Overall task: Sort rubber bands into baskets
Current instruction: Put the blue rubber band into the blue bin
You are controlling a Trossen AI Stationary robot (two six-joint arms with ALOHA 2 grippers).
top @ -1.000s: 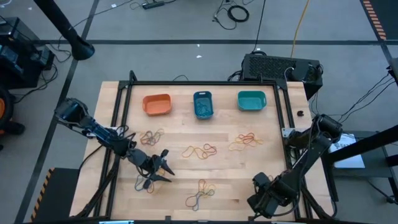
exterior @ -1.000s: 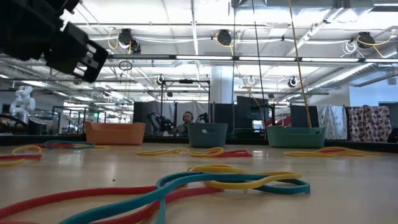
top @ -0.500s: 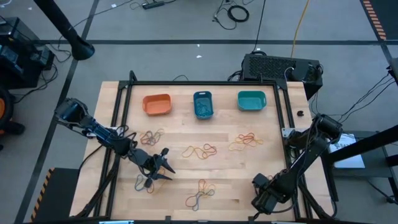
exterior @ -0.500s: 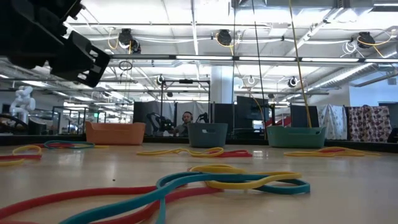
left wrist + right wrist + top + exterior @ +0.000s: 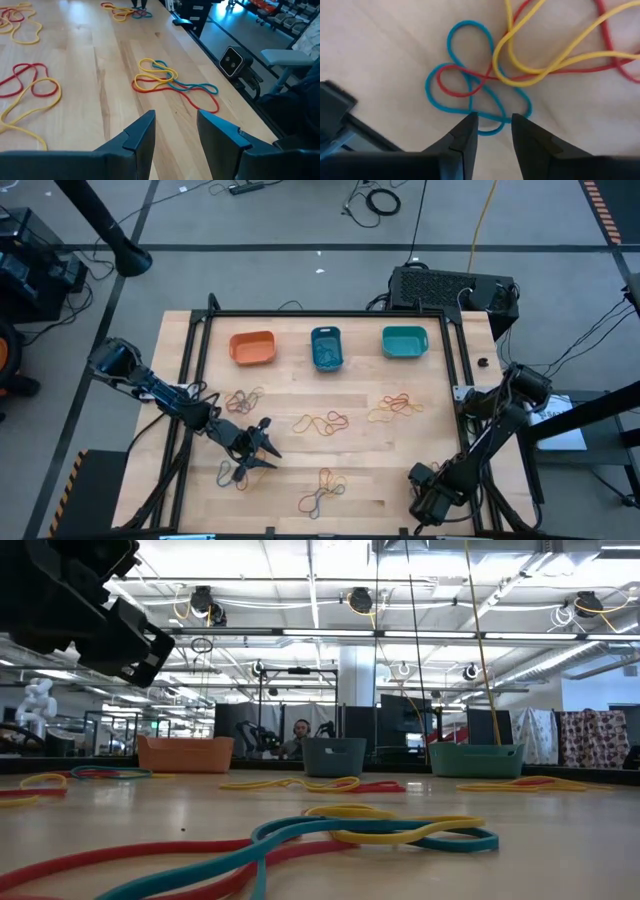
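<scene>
Loose rubber bands lie in clusters on the wooden table; one is near the front and another mid-table. At the far side stand the orange, blue and teal baskets. My right gripper is at the near right, pointing down and open. Its fingertips stand on either side of a blue band tangled with a red and a yellow one. My left gripper hovers open at the near left, nothing between its fingers. My right gripper comes from above, one fingertip on each side of the blue band's nearest loop. I cannot tell whether the fingers touch it. The band lies flat on the table.
More band clusters lie at the left, the right and beside my left gripper. A dark frame borders the table's far and side edges. A black box sits behind the far right corner.
My right gripper has sunk toward the table and shifted a little toward the near edge.
</scene>
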